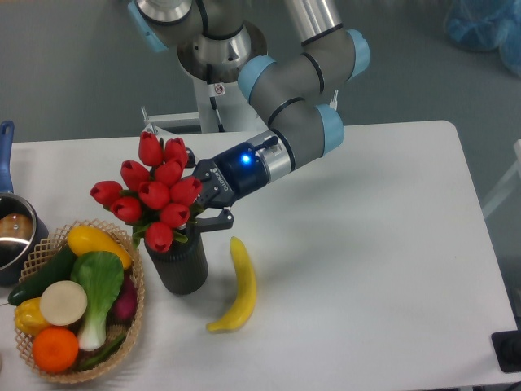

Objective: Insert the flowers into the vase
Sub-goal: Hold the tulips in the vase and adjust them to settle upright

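The flowers (155,194), a bunch of red tulip buds with green leaves, stand upright with their stems down in the vase (181,265). The vase is a short dark grey cylinder at the table's front left. My gripper (197,192) is against the right side of the bunch at bud height. Its fingers stand spread apart, the lower one (213,220) just above the vase's rim and the upper one partly hidden behind the buds. The stems are hidden inside the vase.
A yellow banana (238,287) lies just right of the vase. A wicker basket (138,314) of vegetables and fruit stands just left of the vase. A metal pot with a blue handle (10,232) sits at the left edge.
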